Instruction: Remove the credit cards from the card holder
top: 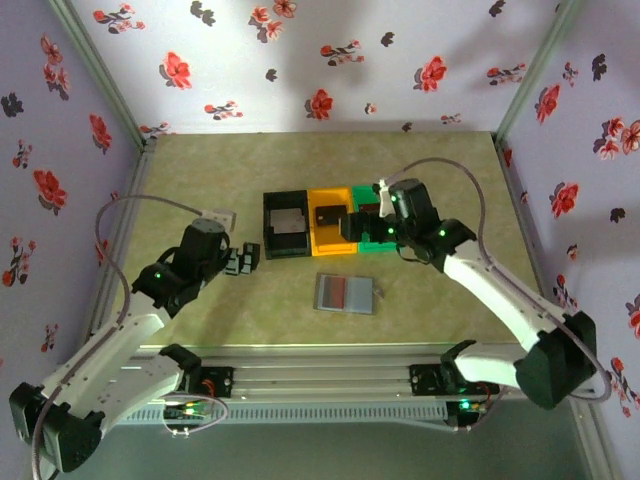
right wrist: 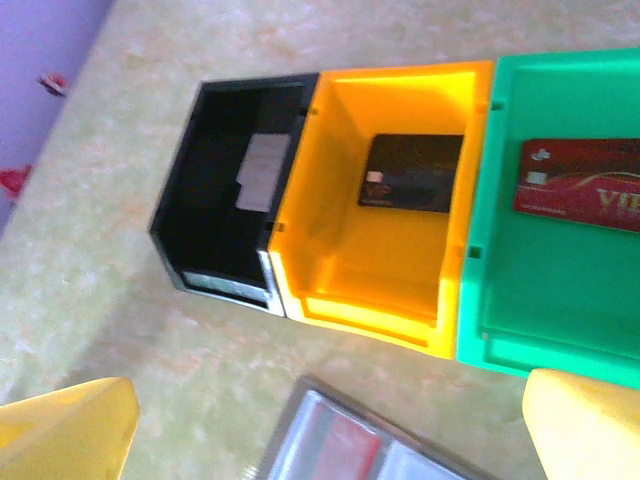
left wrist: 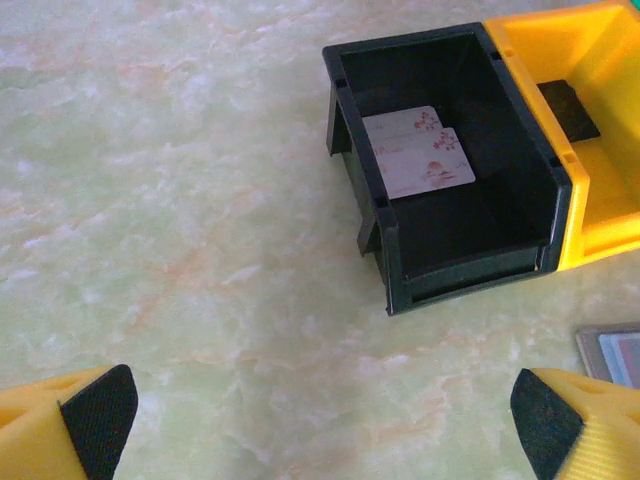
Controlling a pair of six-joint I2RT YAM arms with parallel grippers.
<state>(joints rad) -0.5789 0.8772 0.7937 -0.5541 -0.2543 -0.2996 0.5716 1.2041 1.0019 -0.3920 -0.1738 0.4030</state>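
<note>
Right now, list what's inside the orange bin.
One dark card lies flat on the orange bin floor; anything beneath it is covered.

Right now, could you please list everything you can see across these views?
black bin: one, black, left end of the row in the top view
orange bin: one, orange, middle of the row
green bin: one, green, right end of the row
credit cards: four; two pale and overlapping in the black bin, one dark in the orange bin, one red in the green bin
card holder: one, grey, reddish patch inside, on the table in front of the bins
table: one, marbled beige-green
walls: lilac, flowered, around the table
left pincer: yellow, black pads, open, over bare table beside the black bin
right pincer: yellow, open, above the orange and green bins
</note>
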